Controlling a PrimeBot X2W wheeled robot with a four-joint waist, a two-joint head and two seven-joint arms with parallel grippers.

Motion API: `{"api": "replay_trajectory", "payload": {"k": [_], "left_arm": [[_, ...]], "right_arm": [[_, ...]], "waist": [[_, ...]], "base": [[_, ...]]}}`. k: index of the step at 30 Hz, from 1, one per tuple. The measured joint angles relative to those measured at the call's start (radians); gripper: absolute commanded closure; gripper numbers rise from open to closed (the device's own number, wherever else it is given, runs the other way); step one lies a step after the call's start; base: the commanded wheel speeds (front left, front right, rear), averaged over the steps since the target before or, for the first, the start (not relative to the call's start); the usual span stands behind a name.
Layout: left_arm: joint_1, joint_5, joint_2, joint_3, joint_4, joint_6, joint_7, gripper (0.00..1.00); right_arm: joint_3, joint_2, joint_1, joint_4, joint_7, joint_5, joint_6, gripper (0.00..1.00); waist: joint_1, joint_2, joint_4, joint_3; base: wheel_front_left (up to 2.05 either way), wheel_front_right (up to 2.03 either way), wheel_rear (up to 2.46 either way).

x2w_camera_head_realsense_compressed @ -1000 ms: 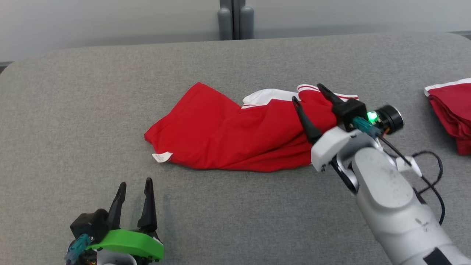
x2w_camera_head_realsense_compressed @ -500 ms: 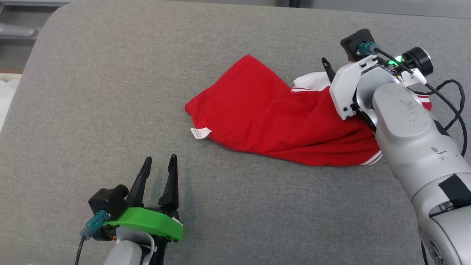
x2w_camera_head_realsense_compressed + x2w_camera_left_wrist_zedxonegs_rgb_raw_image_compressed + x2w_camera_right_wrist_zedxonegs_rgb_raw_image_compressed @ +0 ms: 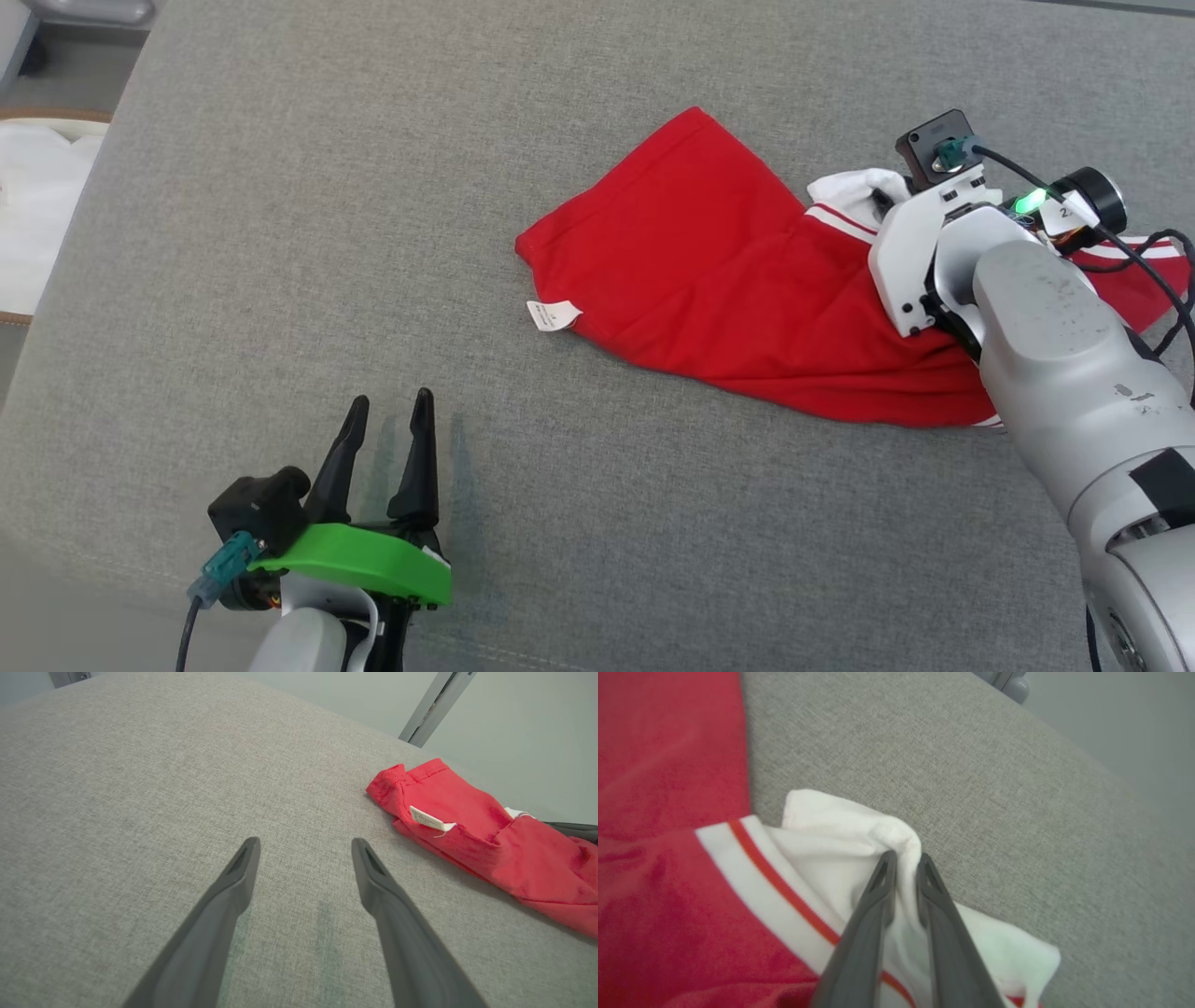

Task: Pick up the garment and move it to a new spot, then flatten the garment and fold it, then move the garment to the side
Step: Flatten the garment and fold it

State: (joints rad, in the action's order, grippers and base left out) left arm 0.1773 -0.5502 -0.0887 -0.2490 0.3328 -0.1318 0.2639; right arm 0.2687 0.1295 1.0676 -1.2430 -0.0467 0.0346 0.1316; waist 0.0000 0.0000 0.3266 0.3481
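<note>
**Right gripper clamped on a thin white fold of the garment.** The left gripper stands spread wide and idle above bare bench close to the near edge, well apart from the cloth. The garment lies crumpled, right of the bench's middle. Its label is at the end nearest the left gripper, and its other end is under your right arm.

Note the hold: only the crest of the fold sits between the fingers. It may slip out as you lift, or one layer may come up while the rest drags.

With a single pinch at one end, the cloth will likely hang bunched and land more rumpled, which would make flattening harder.

Watch also the cable by the right wrist. It runs close over the striped edge and could snag it. Lift slowly and check that the red body follows.
</note>
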Motion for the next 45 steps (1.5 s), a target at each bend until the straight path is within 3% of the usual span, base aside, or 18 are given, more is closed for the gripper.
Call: {"api": "replay_trajectory", "payload": {"k": [4,9,15,21,29,35,36,37,38,39,45], "left_arm": [[0.001,0.001,0.005,-0.002,-0.003,0.000,0.000,0.00],[0.004,-0.002,0.013,-0.019,0.002,0.000,0.000,0.00],[-0.007,0.001,0.012,-0.017,0.025,0.000,0.000,0.00],[-0.054,0.018,0.014,0.007,0.035,0.000,0.000,0.00],[-0.130,0.058,0.027,0.046,0.053,0.000,0.000,0.00],[-0.151,0.080,0.033,0.070,0.056,0.000,0.000,0.00],[-0.152,0.083,0.033,0.077,0.057,0.000,0.000,0.00],[-0.153,0.087,0.033,0.081,0.057,0.000,0.000,0.00],[-0.154,0.089,0.034,0.083,0.057,0.000,0.000,0.00],[-0.156,0.092,0.034,0.086,0.057,0.000,0.000,0.00],[-0.158,0.105,0.036,0.100,0.060,0.000,0.000,0.00]], "right_arm": [[-0.006,0.030,0.005,0.013,0.076,0.021,0.000,1.00],[-0.091,0.083,0.076,0.125,0.261,0.127,0.000,1.00],[-0.164,0.034,0.096,0.292,0.306,0.264,0.000,1.00],[-0.121,-0.015,0.053,0.550,0.310,0.246,0.000,1.00],[-0.058,-0.005,-0.354,0.803,0.310,0.098,0.000,1.00],[-0.079,-0.003,-0.715,0.851,0.310,0.044,0.000,1.00],[-0.086,-0.008,-0.768,0.852,0.310,0.043,0.000,0.86],[-0.097,-0.018,-0.814,0.855,0.310,0.039,0.000,0.56],[-0.104,-0.024,-0.847,0.857,0.310,0.035,0.000,0.15],[-0.113,-0.030,-0.884,0.860,0.310,0.035,0.000,0.00],[-0.170,-0.066,-0.996,0.890,0.310,0.033,0.000,0.00]], "waist": [[0.0000,0.0000,-0.015,-0.007],[0.0000,0.0000,-0.015,-0.024],[0.0000,0.0000,-0.017,-0.069],[0.0000,0.0000,-0.041,-0.123],[0.0000,0.0000,-0.129,-0.201],[0.0000,0.0001,-0.205,-0.249],[0.0000,0.0000,-0.219,-0.257],[0.0000,0.0000,-0.232,-0.264],[0.0000,0.0000,-0.241,-0.269],[0.0000,0.0001,-0.253,-0.276],[0.0000,0.0001,-0.306,-0.300]], "base": [[0.00,0.00,0.00],[0.00,0.00,0.00],[0.00,0.00,0.00],[0.00,0.00,0.00],[0.00,0.00,0.00],[0.00,0.00,0.00],[0.00,0.00,0.00],[0.00,0.00,0.00],[0.00,0.00,0.00],[0.00,0.00,0.00],[0.00,0.00,0.00]]}}
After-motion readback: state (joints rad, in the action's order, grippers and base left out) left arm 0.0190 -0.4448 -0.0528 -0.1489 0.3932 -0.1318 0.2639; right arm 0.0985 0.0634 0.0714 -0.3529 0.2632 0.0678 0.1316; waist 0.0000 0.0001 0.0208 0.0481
